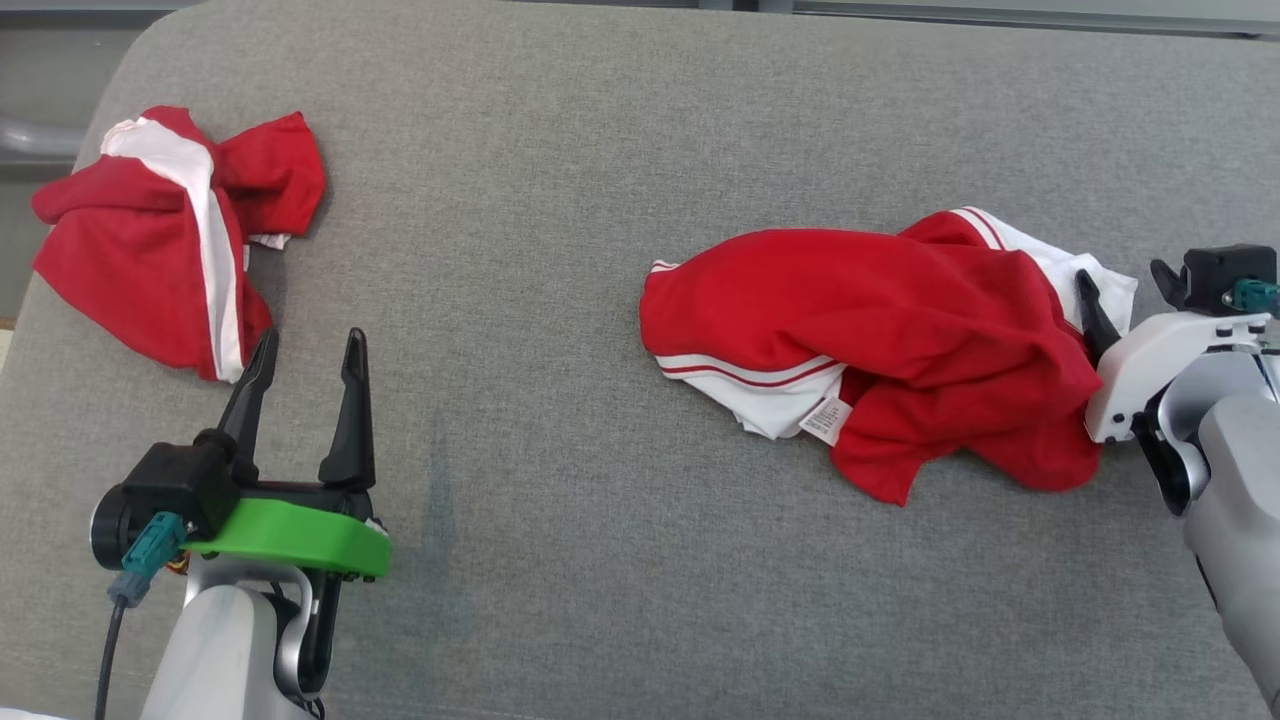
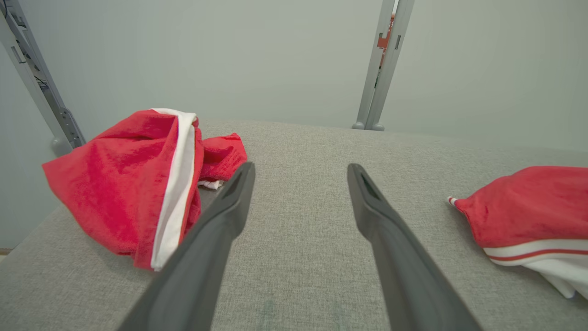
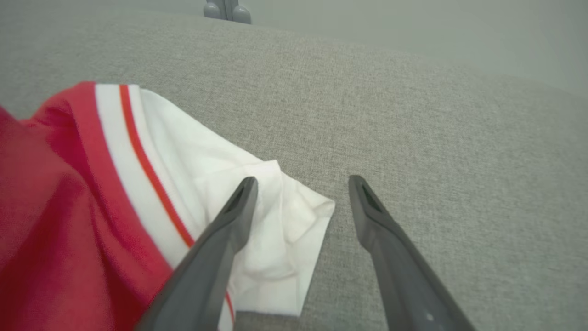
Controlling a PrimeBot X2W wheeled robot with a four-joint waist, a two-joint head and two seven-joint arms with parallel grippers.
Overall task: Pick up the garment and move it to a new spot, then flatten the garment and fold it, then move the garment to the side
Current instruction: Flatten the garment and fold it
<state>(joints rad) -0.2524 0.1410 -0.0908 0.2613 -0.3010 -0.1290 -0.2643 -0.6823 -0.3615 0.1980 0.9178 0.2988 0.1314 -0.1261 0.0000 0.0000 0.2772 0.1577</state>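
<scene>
The right gripper (image 1: 1128, 295) is released, jaws wide, poised at the far right white corner of the garment (image 1: 860, 320). The garment's long axis extends leftward from this claw. The left gripper (image 1: 312, 338), also released, stands well apart from it.

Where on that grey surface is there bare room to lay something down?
Widest bare patch: the middle, between the left garment and the right garment. The near strip in front of the right garment is free too. Crowded: the far left corner and the right end, by the right fingers.
</scene>
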